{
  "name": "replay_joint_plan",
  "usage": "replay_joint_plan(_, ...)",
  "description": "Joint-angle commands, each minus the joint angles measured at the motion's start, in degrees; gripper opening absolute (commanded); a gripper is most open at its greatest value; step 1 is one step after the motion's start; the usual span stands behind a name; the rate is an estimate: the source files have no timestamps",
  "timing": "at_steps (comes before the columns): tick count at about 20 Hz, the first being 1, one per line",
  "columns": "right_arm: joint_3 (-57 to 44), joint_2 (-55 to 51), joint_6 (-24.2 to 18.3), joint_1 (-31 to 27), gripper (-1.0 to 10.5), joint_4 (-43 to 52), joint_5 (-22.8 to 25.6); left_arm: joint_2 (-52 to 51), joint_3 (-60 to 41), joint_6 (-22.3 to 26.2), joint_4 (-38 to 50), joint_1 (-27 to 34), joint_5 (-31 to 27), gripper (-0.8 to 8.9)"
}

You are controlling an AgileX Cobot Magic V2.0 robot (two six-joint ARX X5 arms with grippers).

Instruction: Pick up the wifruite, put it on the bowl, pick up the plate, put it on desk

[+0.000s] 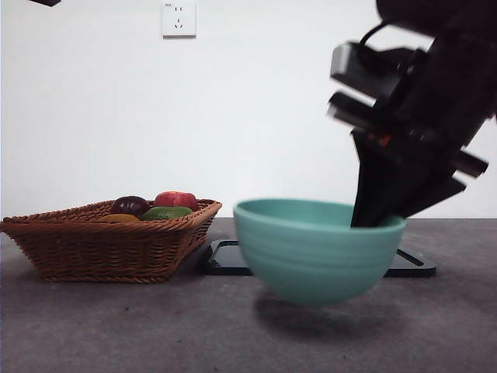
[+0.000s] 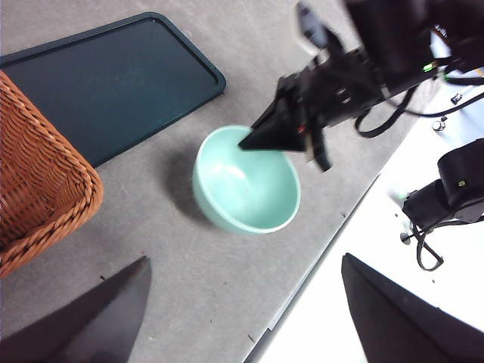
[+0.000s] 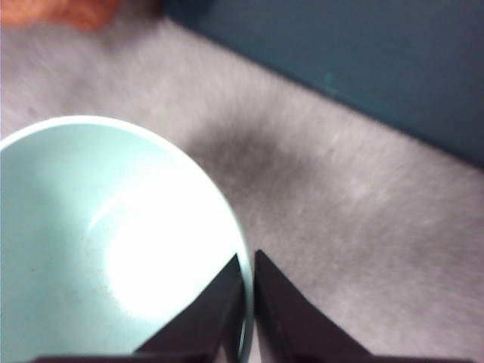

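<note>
While my right gripper (image 3: 243, 302) pinches the rim of the bowl (image 1: 314, 249), one jaw inside the wall and one outside, the teal vessel hangs tilted just clear of the desk (image 1: 116, 326), its shadow beneath it. The bowl looks like stiff, glazed ceramic, probably heavy, slick and chippable, so a single rim pinch seems to me a hold that could let it swing. The wifruite (image 1: 118, 218) lies in the wicker basket (image 1: 101, 245) at nine o'clock from the bowl, beside a purple fruit (image 1: 130, 205); small and smooth, it should suit a grip across its middle. The dark tray (image 2: 106, 83) sits behind. My left gripper (image 2: 242, 310) waits spread wide, holding nothing.
</note>
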Motion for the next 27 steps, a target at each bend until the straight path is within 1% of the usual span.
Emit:
replay_joint_plan(1, 0.33, 2.93, 0.63, 0.98, 0.0, 2.43, 0.98, 0.26, 0.96, 0.72, 0.46, -0.31, 0.26, 4.03)
replay_joint_plan(4, 0.33, 5.99, 0.63, 1.07, 0.0, 3.19, 1.29, 0.26, 0.96, 0.72, 0.44, -0.31, 0.26, 4.03)
replay_joint_plan(8, 0.33, 6.27, 0.72, 1.07, 0.1, 3.13, 1.36, 0.26, 0.96, 0.72, 0.44, -0.31, 0.26, 4.03)
replay_joint_plan(9, 0.33, 6.27, 0.83, 1.07, 0.4, 3.04, 1.46, 0.26, 0.96, 0.72, 0.44, -0.31, 0.26, 4.03)
replay_joint_plan(11, 0.37, 6.19, 2.1, 1.07, 2.2, 3.04, 1.44, 0.26, 0.96, 0.72, 0.44, -0.31, 0.26, 4.03)
replay_joint_plan(12, 0.37, 5.77, 2.19, 1.03, 2.9, 3.04, 1.44, 0.26, 0.96, 0.72, 0.44, -0.31, 0.26, 4.03)
replay_joint_plan(13, 0.55, 4.96, 2.19, 1.01, 3.2, 2.89, 1.44, 0.26, 0.96, 0.72, 0.44, -0.31, 0.26, 4.03)
replay_joint_plan(17, 2.6, -1.77, 2.16, 1.01, 3.3, -0.33, 1.44, 0.26, 0.96, 0.72, 0.44, -0.28, 0.26, 4.03)
replay_joint_plan(23, 8.37, -16.92, 1.6, 1.01, 3.3, -14.29, 0.74, 0.26, 0.96, 0.72, 0.44, -0.31, 0.26, 4.03)
replay_joint_plan(27, 8.68, -25.33, 1.51, 1.01, 3.3, -22.93, -3.82, 0.26, 0.96, 0.72, 0.44, -0.31, 0.26, 4.03)
